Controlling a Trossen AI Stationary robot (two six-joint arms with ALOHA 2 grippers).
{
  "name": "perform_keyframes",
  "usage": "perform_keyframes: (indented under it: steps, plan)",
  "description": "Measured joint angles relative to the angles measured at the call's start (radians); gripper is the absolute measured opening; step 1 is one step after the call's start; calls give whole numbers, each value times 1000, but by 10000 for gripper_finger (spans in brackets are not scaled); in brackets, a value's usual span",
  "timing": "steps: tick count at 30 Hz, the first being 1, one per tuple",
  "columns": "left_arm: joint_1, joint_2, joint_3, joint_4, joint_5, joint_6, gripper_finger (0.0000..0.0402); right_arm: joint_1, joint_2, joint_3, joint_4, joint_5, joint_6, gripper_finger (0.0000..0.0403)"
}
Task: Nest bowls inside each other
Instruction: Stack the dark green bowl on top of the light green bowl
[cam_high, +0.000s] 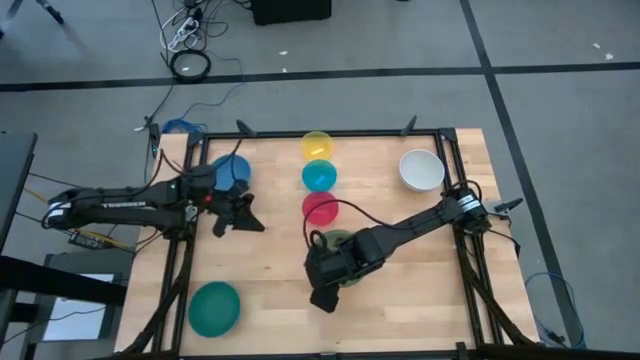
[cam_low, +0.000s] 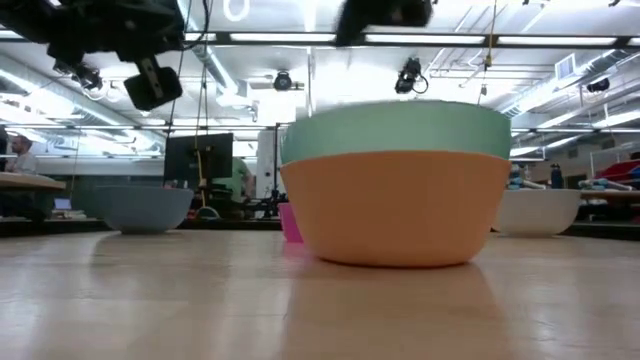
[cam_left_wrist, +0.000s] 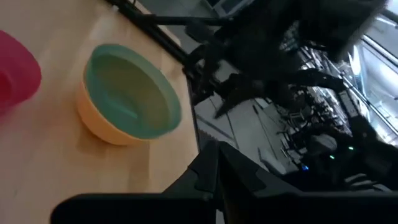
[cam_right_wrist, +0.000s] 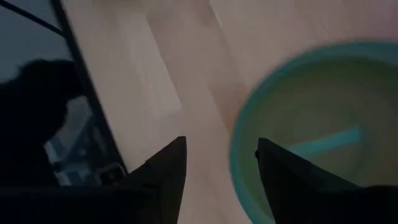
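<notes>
Green-in-orange is the pairing at the middle of the high view: a green bowl (cam_high: 338, 243) sits nested in an orange bowl, mostly hidden under the right gripper (cam_high: 325, 285). Above it in the frame a magenta bowl (cam_high: 320, 208), a cyan bowl (cam_high: 319, 176) and a yellow bowl (cam_high: 316, 145) run in a column; a white bowl (cam_high: 421, 170) lies at upper right, a blue bowl (cam_high: 233, 171) at upper left beside the left gripper (cam_high: 232, 213), and a second green bowl (cam_high: 214, 308) at lower left.

From table height, the orange bowl (cam_low: 397, 212) fills the centre with the green rim showing above it, seated level.

Past the left wrist, whose fingers are pressed together on nothing, the nested pair shows at upper left of the frame, the magenta bowl at the left edge.

Past the right wrist, the fingers (cam_right_wrist: 168, 168) stand parted and empty, just beside the green rim at lower right of the frame.

These bowls look light, stiff and smooth, so probably prone to sliding; I judge a pinch across the thin rim wall the best hold.
</notes>
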Motion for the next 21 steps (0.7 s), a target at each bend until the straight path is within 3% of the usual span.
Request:
perform_keyframes:
  steps: [5,10,14,21]
  plan:
    - [-27,-100,14,-79,-36,-25,21,6,3,-38,-5,-4,4,175]
    - [-102,-159,121,-411,-102,24,21,7,5,-38,51,3,-11,168]
    - [-249,-144,185,-652,-206,-2,21,7,5,-25,84,5,-44,168]
    - [-562,-8,187,-641,-350,-168,21,-31,5,2,85,33,-117,169]
